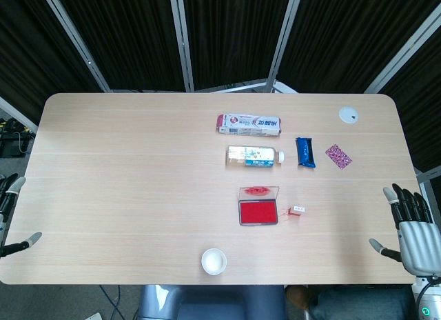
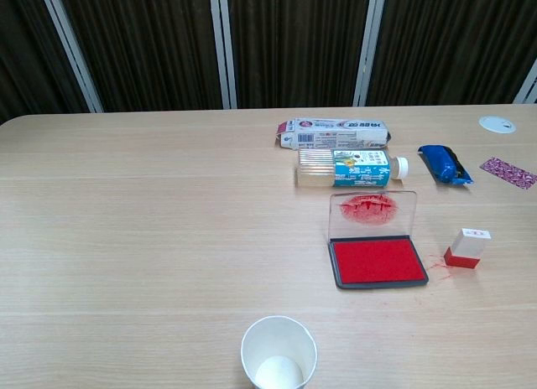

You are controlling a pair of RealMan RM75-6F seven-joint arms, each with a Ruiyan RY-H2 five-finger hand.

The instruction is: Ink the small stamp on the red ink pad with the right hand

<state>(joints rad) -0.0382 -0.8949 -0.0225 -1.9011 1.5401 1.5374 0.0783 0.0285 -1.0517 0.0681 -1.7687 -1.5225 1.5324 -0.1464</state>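
The red ink pad [image 1: 258, 212] [image 2: 376, 261] lies open at the middle of the table, its clear lid [image 2: 372, 215] tipped up behind it and smeared red. Just right of the pad stands the small stamp [image 1: 297, 211] [image 2: 467, 247], white on top with a red base, touching nothing. My right hand [image 1: 412, 228] hovers at the table's right front edge, far right of the stamp, fingers apart and empty. At the left front edge my left hand [image 1: 9, 220] is only partly in view, fingers spread, holding nothing. The chest view shows neither hand.
Behind the pad lie a clear bottle [image 1: 253, 155] on its side, a toothpaste box [image 1: 249, 124], a blue packet [image 1: 305, 152] and a patterned sachet [image 1: 338, 155]. A white disc [image 1: 349, 114] sits far right. A white paper cup [image 1: 213, 261] stands at the front edge.
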